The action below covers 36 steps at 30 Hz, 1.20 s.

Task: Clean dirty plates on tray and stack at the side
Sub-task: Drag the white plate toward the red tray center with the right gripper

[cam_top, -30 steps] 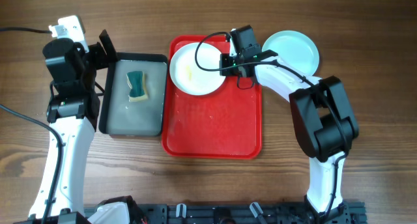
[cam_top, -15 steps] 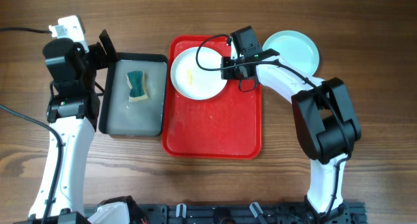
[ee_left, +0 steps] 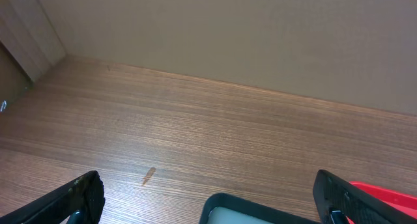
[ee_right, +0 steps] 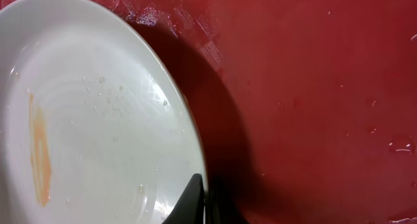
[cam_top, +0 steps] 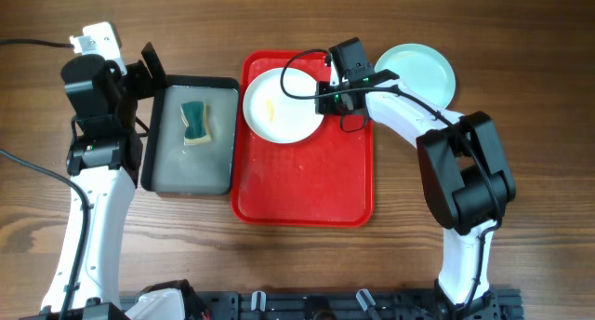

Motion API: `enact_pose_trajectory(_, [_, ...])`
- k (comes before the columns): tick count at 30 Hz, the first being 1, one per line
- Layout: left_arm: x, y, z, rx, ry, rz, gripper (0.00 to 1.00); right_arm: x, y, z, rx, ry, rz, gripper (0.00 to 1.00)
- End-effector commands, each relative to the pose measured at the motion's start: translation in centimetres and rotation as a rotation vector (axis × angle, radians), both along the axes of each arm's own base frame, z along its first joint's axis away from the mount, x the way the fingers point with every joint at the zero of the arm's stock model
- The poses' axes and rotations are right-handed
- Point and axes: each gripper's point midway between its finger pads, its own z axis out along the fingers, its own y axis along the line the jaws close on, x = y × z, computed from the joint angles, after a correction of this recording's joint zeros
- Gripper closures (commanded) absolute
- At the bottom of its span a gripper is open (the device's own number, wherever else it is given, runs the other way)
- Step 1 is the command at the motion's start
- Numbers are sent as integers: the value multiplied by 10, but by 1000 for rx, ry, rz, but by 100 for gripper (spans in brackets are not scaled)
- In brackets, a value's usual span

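A white plate (cam_top: 282, 104) with an orange smear (ee_right: 39, 152) lies tilted in the far left part of the red tray (cam_top: 307, 190). My right gripper (cam_top: 323, 97) is shut on this plate's right rim. In the right wrist view a dark finger (ee_right: 192, 201) lies over the white plate (ee_right: 98, 120), with the wet red tray (ee_right: 313, 87) beyond the rim. A pale aqua plate (cam_top: 418, 71) rests on the table right of the tray. My left gripper (cam_top: 149, 67) hangs open and holds nothing, over the far left corner of the grey tray (cam_top: 189, 176).
A green and yellow sponge (cam_top: 194, 122) lies in the grey tray. The left wrist view shows bare wooden table (ee_left: 195, 133), the grey tray's corner (ee_left: 260, 208) between the left gripper (ee_left: 208, 198) fingers, and a wall behind. Cables loop over the right arm.
The white plate and my right gripper have edged slightly toward me on the red tray. The left arm has not moved.
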Motion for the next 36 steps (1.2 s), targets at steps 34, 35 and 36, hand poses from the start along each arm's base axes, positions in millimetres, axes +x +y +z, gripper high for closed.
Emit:
enact_pose_trajectory(34, [0,5,8,-2,-20,19,0,-86,-35,5,-138,312,-3,96])
enact_pose_trajectory(35, [0,5,8,-2,-20,19,0,-85,-37,5,-152,307,-7,96])
enact_pose_trajectory(36, [0,5,8,-2,-20,19,0,-83,-41,4,-172,296,-10,96])
